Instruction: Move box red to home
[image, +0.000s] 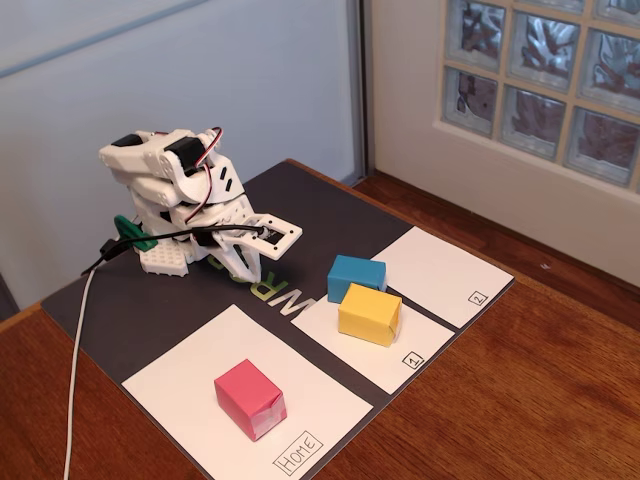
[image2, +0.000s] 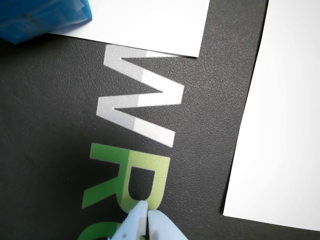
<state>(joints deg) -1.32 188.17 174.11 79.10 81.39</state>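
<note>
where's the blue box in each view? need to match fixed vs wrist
Fixed view: blue box right of centre, on the sheet marked 1, behind and touching the yellow box.
Wrist view: blue box in the top-left corner, cropped by the frame edges, on a white sheet.
Shared landmark: the white "W" lettering on the dark mat, also partly visible in the fixed view near the end effector.

Yellow box (image: 369, 313) sat on the white sheet numbered 1 (image: 345, 335), touching a blue box (image: 356, 274) behind it at the sheet's far edge. Sheet numbered 2 (image: 440, 272) lay bare alongside. All rested on a dark mat (image: 120, 300) with printed lettering (image2: 142, 107), atop a wooden bench (image: 540, 380).
</note>
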